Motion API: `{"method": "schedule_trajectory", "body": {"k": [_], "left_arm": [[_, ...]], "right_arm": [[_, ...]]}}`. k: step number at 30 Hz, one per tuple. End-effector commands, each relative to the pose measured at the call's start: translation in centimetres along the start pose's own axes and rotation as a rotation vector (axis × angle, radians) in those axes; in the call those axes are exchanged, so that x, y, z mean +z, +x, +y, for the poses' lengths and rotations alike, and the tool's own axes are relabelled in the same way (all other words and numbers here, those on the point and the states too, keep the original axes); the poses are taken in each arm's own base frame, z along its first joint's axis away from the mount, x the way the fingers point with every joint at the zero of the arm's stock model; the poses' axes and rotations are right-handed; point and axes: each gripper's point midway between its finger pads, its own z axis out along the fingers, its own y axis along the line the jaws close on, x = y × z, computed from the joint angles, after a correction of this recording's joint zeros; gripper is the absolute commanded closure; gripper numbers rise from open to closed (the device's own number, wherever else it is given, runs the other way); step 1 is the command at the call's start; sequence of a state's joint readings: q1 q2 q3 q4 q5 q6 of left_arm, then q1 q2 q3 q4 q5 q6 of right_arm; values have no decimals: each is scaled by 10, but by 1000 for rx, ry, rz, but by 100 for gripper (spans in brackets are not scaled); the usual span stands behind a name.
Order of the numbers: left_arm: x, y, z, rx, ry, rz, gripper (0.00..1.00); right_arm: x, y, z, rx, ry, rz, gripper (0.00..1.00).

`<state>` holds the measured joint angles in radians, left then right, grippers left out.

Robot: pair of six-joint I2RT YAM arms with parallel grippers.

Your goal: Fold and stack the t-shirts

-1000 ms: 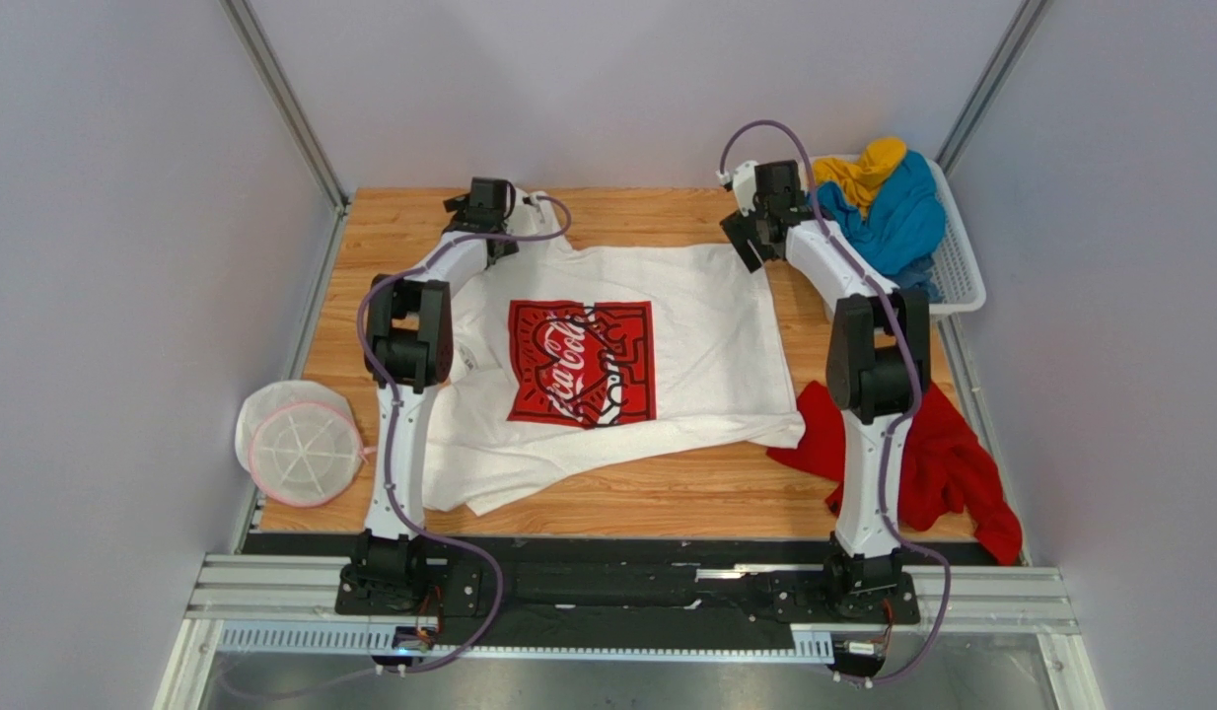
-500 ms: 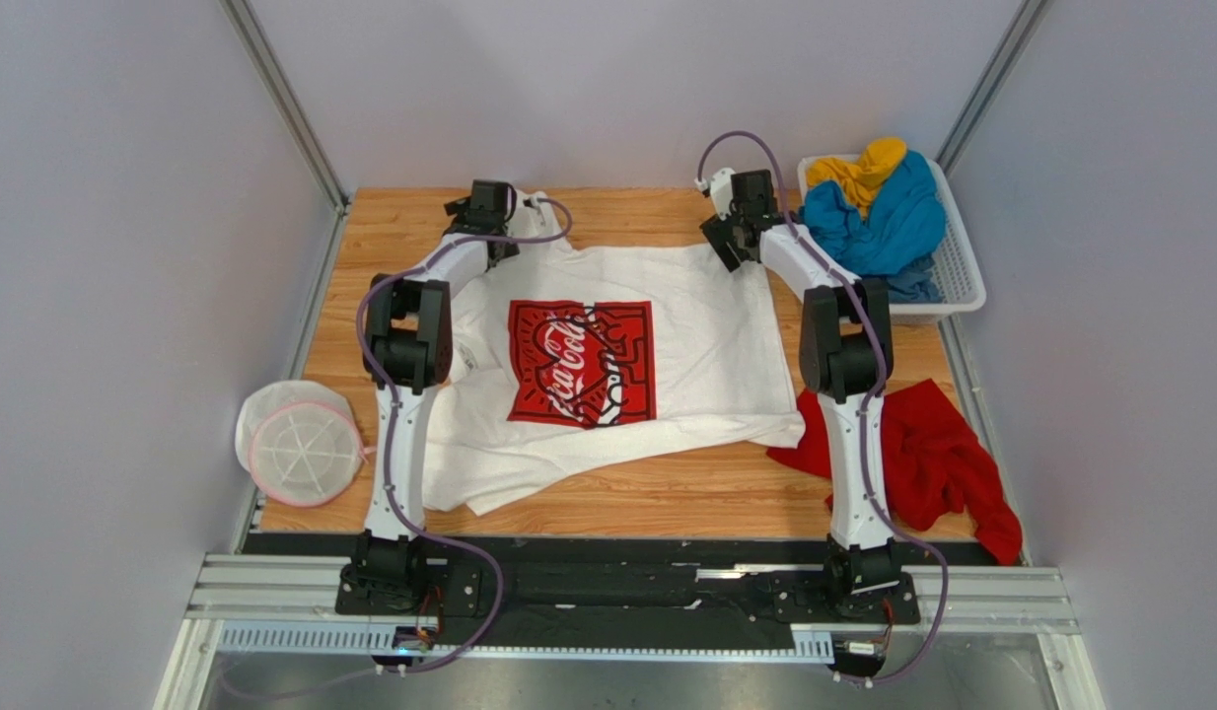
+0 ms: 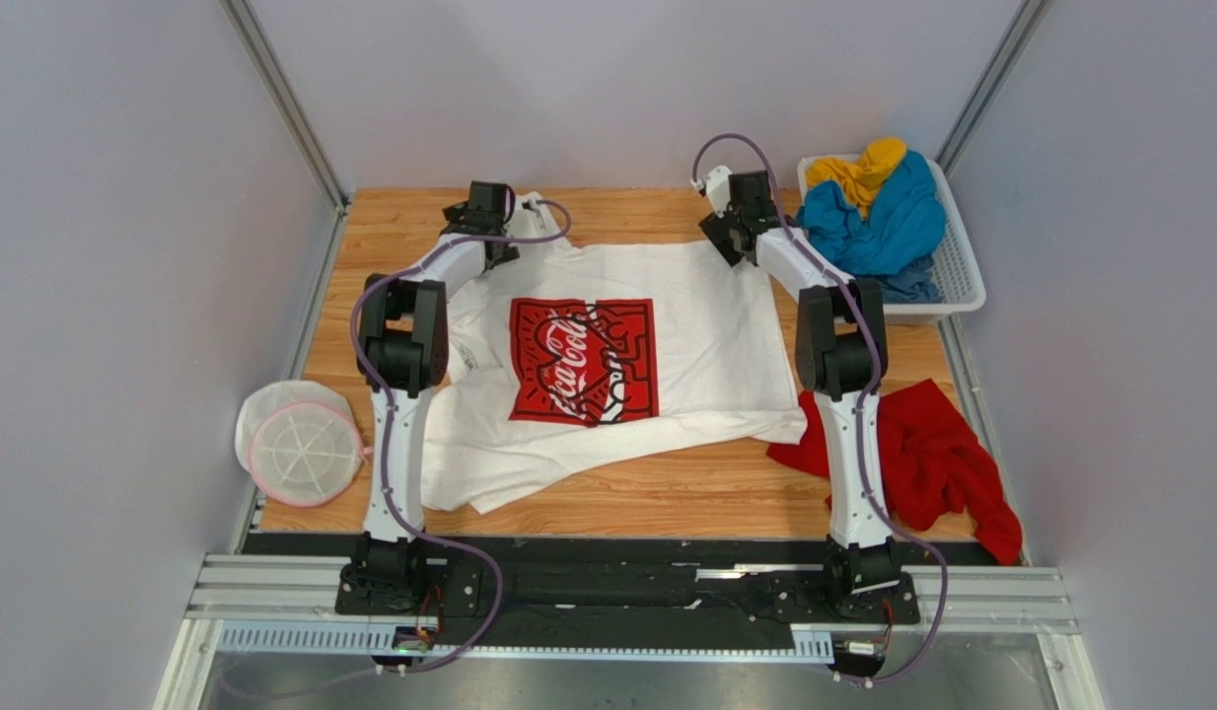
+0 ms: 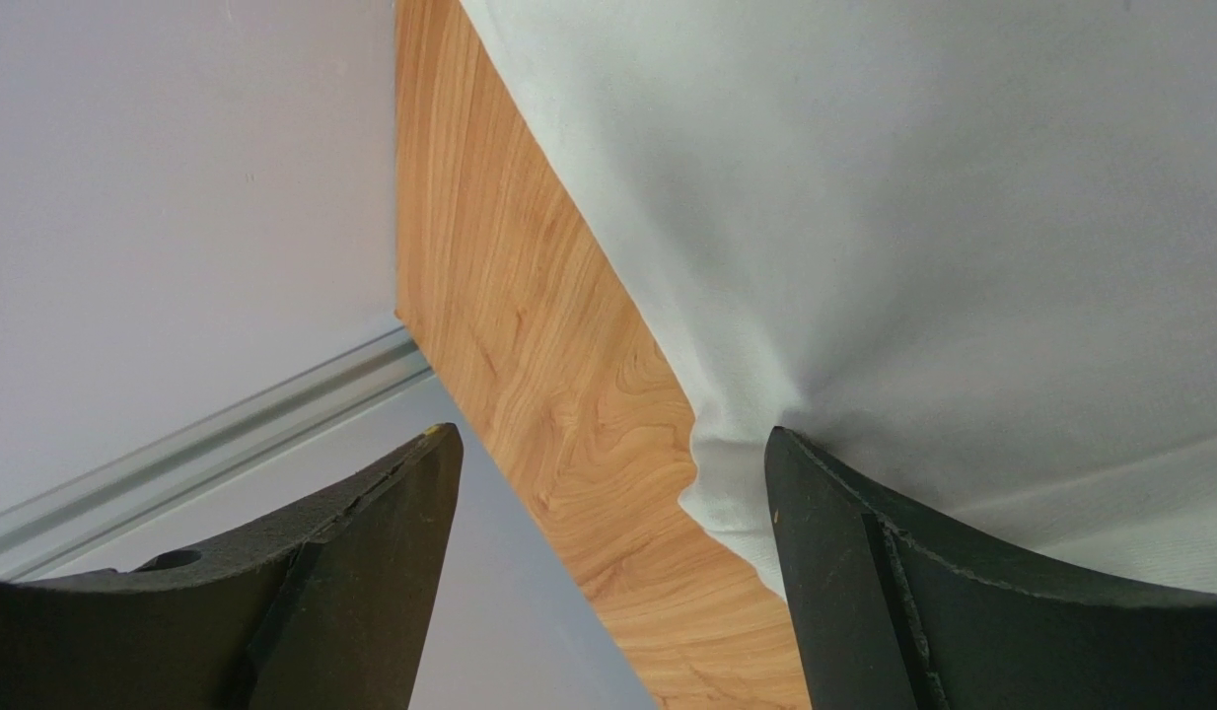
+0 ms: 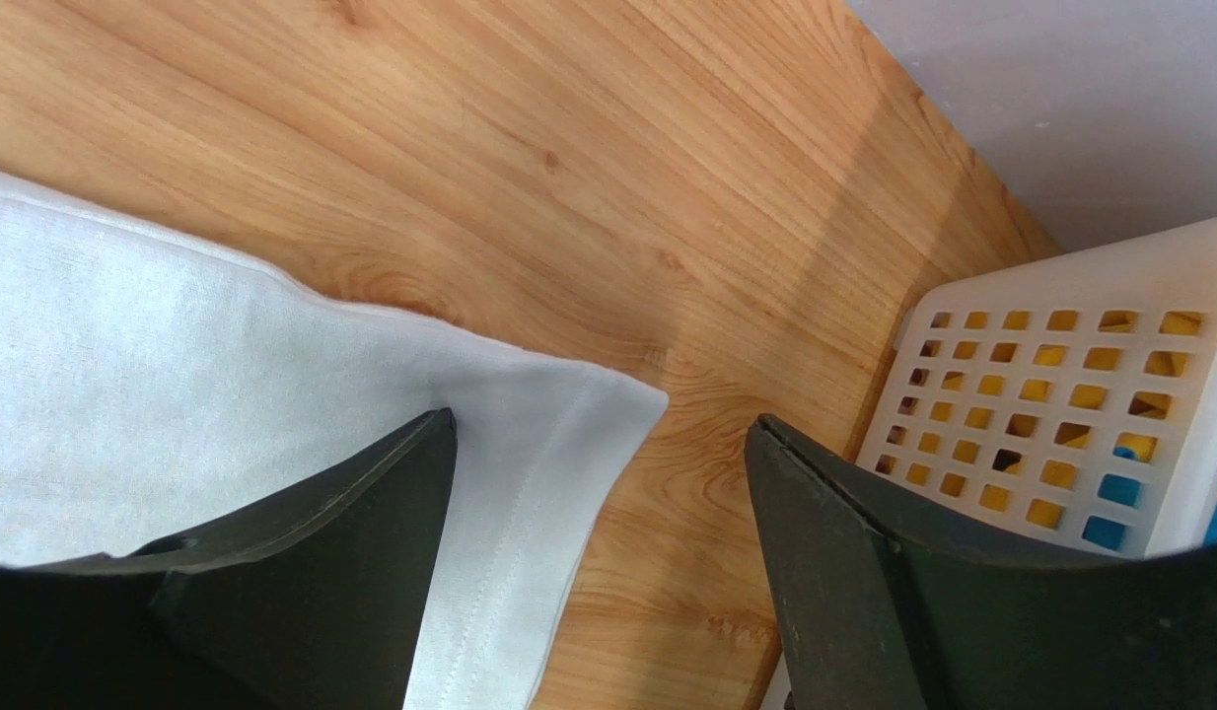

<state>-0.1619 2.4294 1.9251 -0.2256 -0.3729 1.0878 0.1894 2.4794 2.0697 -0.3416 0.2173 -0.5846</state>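
Observation:
The large white t-shirt [image 3: 704, 318] with the red chest print [image 3: 582, 360] lies spread on the wooden table. My left gripper [image 3: 492, 237] is open at the shirt's far left corner; in the left wrist view [image 4: 612, 488] one finger lies on the white cloth [image 4: 896, 222]. My right gripper [image 3: 729, 234] is open at the far right corner; in the right wrist view [image 5: 600, 459] the hemmed corner [image 5: 541, 429] lies between the fingers. A red t-shirt [image 3: 941, 451] lies crumpled at the near right. Blue [image 3: 889, 222] and yellow [image 3: 862, 167] t-shirts sit in the basket.
A white lattice basket [image 3: 960, 266] stands at the far right, its wall close to the right gripper [image 5: 1044, 385]. A round white mesh hamper [image 3: 299, 444] sits at the table's left edge. The table's far edge and grey wall are just behind both grippers.
The right arm has swung left and away from the basket to the shirt's far right corner. The left arm has barely moved.

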Motion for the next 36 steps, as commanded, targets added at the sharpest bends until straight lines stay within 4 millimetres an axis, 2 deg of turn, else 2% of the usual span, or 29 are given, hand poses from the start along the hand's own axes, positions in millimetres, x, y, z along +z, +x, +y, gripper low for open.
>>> {"method": "schedule_trajectory", "body": {"k": [1,7,11,12,13,14,15,16,17,18,19,21,22,23,27,28,30,31,32,33,35,36], "left_arm": [[1,6,10,30,-32,21,16],[16,26,6,45,-28,71,17],[18,36,-4,55,-6,91,18],[14,36,-2,55,-9,88,18],[14,40,-10,61,8,95,19],[12,40,-12,64,15,93,19],[6,40,-8,58,8,87,20],[5,43,-14,64,24,90,20],[3,44,-14,66,24,90,20],[-1,44,-12,64,21,89,20],[-2,48,-20,71,37,96,21],[-7,50,-19,74,33,95,21],[-7,53,-27,80,52,101,21],[-8,53,-27,79,48,99,22],[-9,52,-20,52,17,95,22],[-9,48,-10,34,-4,89,22],[-6,45,-6,12,-13,87,22],[-6,41,8,2,-41,87,22],[0,39,5,4,-38,92,22],[-1,34,20,-9,-68,87,22],[10,32,16,3,-59,98,22],[10,28,30,-3,-90,97,22]], "right_arm": [[13,25,-3,-50,35,56,23],[10,48,-11,-68,56,108,24],[-6,59,-21,-53,66,127,25],[-8,63,-22,-52,65,132,25],[-11,65,-21,-53,63,137,25],[-13,75,-17,-55,52,158,25],[-20,72,-20,-53,57,151,25],[-22,74,-19,-55,53,154,25],[-24,81,-15,-58,45,168,25],[-29,80,-18,-57,54,165,26],[-30,81,-17,-59,51,168,26],[-32,87,-14,-60,42,180,27],[-34,86,-15,-57,45,177,27],[-35,86,-14,-55,42,174,27],[-38,83,-14,-48,31,172,27],[-38,83,-13,-48,31,175,27],[-38,81,-14,-47,31,175,27],[-36,80,-14,-49,31,173,27],[-35,81,-14,-53,31,180,27],[-35,74,-19,-50,41,166,27],[-30,73,-21,-52,47,172,27],[-29,71,-22,-54,53,169,27]]}}
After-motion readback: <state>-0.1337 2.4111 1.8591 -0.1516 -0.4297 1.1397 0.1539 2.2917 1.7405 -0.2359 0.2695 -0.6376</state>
